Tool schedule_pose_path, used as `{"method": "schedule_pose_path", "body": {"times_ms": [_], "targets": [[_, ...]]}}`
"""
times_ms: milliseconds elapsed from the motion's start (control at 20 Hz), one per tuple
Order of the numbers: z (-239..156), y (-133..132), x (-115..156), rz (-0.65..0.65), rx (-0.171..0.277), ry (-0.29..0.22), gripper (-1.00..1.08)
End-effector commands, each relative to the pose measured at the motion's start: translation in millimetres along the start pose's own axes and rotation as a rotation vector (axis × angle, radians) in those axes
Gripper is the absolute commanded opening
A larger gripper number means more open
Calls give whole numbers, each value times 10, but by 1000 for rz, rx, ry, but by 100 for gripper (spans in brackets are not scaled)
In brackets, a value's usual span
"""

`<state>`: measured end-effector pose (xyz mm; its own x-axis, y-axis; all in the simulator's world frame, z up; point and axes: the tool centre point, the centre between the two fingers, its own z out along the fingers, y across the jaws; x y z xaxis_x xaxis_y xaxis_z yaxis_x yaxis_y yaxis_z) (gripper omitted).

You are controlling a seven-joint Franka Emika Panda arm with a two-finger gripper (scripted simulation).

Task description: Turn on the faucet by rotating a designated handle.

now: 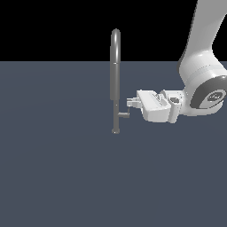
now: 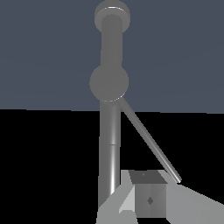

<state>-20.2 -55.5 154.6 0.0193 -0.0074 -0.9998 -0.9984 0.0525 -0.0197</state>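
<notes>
Here, with the white gripper (image 1: 129, 103) level on the exterior view's right of the tall grey metallic gooseneck faucet (image 1: 115, 80), finger spread impossible to tell, push the thin grey lever handle (image 2: 150, 144) sideways around its stub, avoiding the stem.

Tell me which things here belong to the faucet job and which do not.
Belong to the job:
- tall grey metallic gooseneck faucet
- small thin grey metal handle
- white robot gripper

Just there:
- flat dark blue-grey floor
</notes>
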Motion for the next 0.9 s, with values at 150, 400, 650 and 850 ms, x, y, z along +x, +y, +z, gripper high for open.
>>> {"method": "schedule_pose_path", "body": {"times_ms": [150,400,650,850], "targets": [[-1,275,180,19,-5,-6,-100],[0,277,259,6,-3,-3,-100],[0,444,497,20,-5,-6,-100],[2,363,494,1,-7,-7,-100]]}}
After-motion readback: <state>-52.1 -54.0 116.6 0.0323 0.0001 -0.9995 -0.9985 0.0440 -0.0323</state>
